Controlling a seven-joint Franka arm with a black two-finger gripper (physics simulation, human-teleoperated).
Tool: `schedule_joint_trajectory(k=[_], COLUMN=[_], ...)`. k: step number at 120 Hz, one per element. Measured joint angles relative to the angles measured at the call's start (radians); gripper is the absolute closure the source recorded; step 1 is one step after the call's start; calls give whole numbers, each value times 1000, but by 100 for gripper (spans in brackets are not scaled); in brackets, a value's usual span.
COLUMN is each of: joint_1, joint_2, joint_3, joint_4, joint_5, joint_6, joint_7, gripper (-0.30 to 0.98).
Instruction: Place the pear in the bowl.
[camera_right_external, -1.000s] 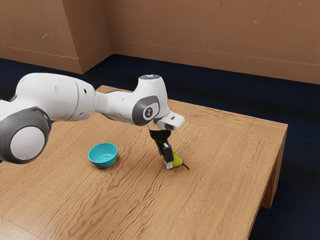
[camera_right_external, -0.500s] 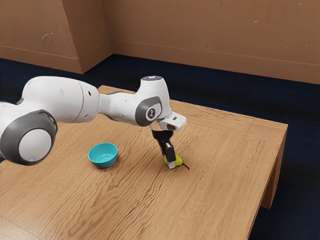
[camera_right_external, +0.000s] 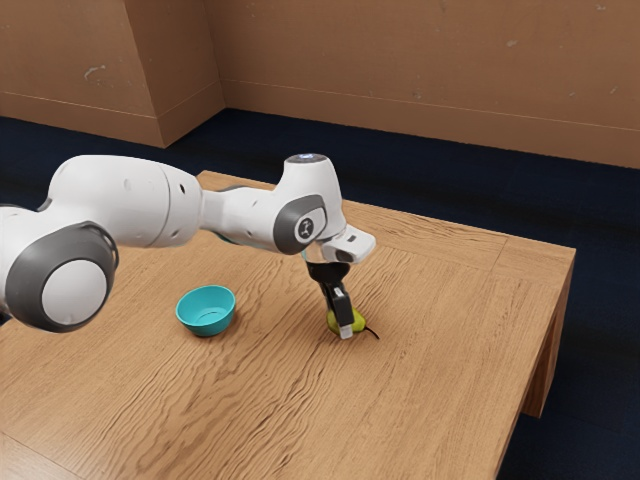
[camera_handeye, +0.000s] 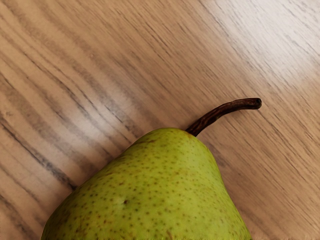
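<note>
My gripper (camera_right_external: 344, 325) is down at table height over the pear in the exterior view, covering part of its near side. The green pear (camera_right_external: 360, 321) lies on its side on the wood, its dark stem toward the exterior view's right. Whether the gripper holds it cannot be told, as its far side is hidden. In the wrist view the pear (camera_handeye: 160, 195) is large and close, with its curved stem (camera_handeye: 220, 114) over the wood. The teal bowl (camera_right_external: 209, 325) stands upright, apart from the pear, toward the exterior view's left.
The wooden table (camera_right_external: 440, 390) carries both things. Its edge drops off at the exterior view's right, beyond the pear. My arm (camera_right_external: 120, 200) reaches in from the exterior view's left, above the table behind the bowl.
My hand has shifted slightly toward the exterior view's right across the pear, staying low. The arm's links have moved a little the same way. Pear and bowl have kept their places.
</note>
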Motion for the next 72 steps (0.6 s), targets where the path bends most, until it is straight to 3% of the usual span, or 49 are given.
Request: schedule_joint_trajectory(k=[51, 72], joint_1=[0, 0], joint_2=[-7, -27], joint_3=[0, 0], joint_4=[0, 0], joint_5=[5, 20], joint_6=[3, 6], joint_7=[30, 26], gripper=[35, 54])
